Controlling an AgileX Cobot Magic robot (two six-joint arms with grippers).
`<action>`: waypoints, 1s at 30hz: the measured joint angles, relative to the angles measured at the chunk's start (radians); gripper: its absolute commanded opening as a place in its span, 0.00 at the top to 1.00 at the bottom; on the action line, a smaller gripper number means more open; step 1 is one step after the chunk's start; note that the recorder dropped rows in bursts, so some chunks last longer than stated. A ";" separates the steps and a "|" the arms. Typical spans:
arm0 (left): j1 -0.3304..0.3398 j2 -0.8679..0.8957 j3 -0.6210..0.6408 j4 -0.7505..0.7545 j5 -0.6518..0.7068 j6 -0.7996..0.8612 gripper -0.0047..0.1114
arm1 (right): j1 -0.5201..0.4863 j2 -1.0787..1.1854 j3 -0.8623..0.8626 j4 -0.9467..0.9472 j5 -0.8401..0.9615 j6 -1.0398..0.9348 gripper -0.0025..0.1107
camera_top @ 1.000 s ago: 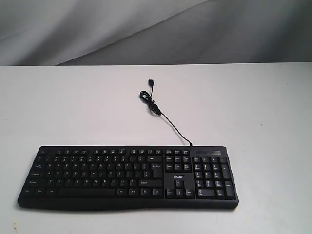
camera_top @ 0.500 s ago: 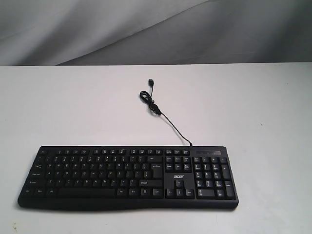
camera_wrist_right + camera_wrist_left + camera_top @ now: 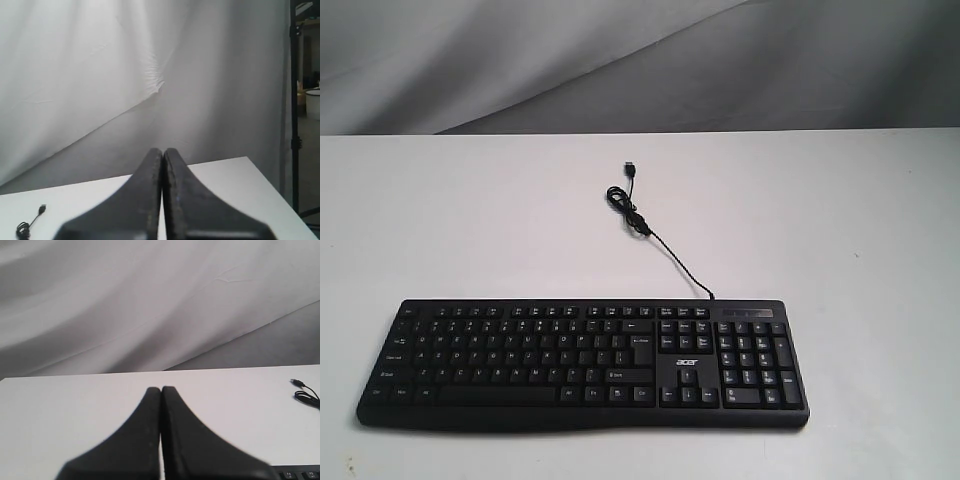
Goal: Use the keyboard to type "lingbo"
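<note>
The black keyboard (image 3: 582, 363) lies flat near the front of the white table (image 3: 440, 220), with its number pad on the right. Its thin black cable (image 3: 665, 252) runs back to a small coil and a loose USB plug (image 3: 632, 171). Neither arm shows in the exterior view. My left gripper (image 3: 161, 388) is shut with nothing between its black fingers; a corner of the keyboard (image 3: 298, 474) and the cable coil (image 3: 306, 396) show beside it. My right gripper (image 3: 163, 150) is shut too and holds nothing, above the table, with the USB plug (image 3: 42, 207) off to one side.
A grey-white cloth backdrop (image 3: 620, 60) hangs behind the table. In the right wrist view a dark stand (image 3: 295, 100) and a white container (image 3: 312, 102) sit beyond the table's edge (image 3: 270, 180).
</note>
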 measured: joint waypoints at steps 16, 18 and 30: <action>0.000 0.000 0.000 0.000 0.000 0.000 0.96 | 0.000 -0.037 0.341 -0.112 -0.184 0.022 0.98; 0.000 0.000 0.000 0.000 0.000 0.000 0.96 | 0.000 -0.037 0.371 -0.112 -0.193 0.016 0.98; 0.000 0.000 0.000 0.000 0.000 0.000 0.96 | 0.000 -0.037 0.384 -0.112 -0.068 -0.067 0.98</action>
